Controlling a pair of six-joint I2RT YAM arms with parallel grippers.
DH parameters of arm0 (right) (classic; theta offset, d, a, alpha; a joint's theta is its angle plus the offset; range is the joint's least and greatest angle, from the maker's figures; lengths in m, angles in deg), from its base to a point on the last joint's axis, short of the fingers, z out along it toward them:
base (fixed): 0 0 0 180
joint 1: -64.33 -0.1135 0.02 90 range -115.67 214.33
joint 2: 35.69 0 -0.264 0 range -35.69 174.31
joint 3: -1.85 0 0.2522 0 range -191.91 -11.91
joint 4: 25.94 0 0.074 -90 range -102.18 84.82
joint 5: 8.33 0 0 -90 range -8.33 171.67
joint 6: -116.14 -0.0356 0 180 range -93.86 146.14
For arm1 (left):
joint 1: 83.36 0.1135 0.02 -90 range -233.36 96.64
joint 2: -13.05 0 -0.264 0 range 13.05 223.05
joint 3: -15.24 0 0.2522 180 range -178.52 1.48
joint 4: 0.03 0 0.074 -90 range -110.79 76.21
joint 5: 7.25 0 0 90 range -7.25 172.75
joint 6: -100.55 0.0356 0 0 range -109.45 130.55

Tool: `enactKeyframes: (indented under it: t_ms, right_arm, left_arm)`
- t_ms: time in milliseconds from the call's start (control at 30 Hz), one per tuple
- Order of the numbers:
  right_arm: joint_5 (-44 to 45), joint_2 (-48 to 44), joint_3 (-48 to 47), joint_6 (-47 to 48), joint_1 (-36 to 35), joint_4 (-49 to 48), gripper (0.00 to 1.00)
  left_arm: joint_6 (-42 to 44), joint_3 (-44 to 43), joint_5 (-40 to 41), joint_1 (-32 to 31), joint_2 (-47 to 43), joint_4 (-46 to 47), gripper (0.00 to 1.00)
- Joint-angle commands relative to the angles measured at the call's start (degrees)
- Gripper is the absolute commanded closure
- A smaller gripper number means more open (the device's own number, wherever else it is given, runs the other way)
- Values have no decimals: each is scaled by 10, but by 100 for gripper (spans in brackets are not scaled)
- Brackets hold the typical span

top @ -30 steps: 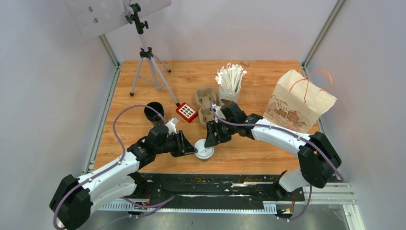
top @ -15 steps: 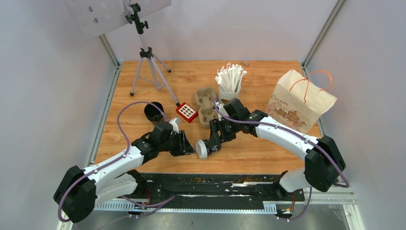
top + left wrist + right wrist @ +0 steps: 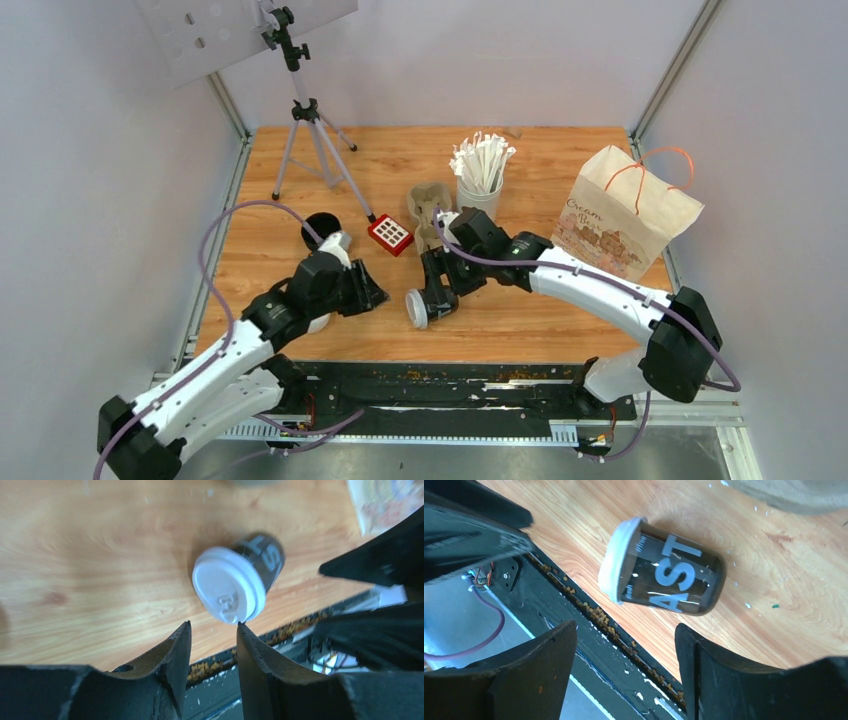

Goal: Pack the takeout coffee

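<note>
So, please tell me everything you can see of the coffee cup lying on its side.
The lidded cup is small, dark brown and glossy, with large white letters on its wall. A flat round white lid is pressed on. It lies on its side on the wooden table, with the lid towards the left. Only the table seems to touch it.

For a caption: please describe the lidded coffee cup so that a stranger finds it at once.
On the wooden table, near its front edge, under the right gripper, lies a small dark brown cup. Only it is tipped over and white-lidded; the other dark cup, further left, stands open.
</note>
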Motion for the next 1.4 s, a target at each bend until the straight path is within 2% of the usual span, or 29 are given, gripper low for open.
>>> enactKeyframes:
  t_ms: [0,100,400,633,800,1067,1367]
  right_arm:
    - [127,14,-65,-18,-57,17,24]
    - [187,48,-102,-19,-88,41,18]
    - [308,194,-242,-20,-165,174,26]
    - [354,242,-262,-34,-190,209,34]
    - [366,254,-254,-36,-197,218,49]
    - [352,216,-222,-31,-199,186,70]
    - [285,166,-187,-23,-195,148,74]
  left_arm:
    - [25,-62,153,0,-90,-107,53]
    - [26,-86,198,0,-134,-153,52]
    - [2,-73,240,-1,-226,-201,51]
    - [4,-72,248,0,-232,-208,51]
    - [0,-71,250,0,-232,-207,51]
    - [-5,-65,250,0,-234,-203,51]
    - [-5,-59,239,-1,-233,-197,51]
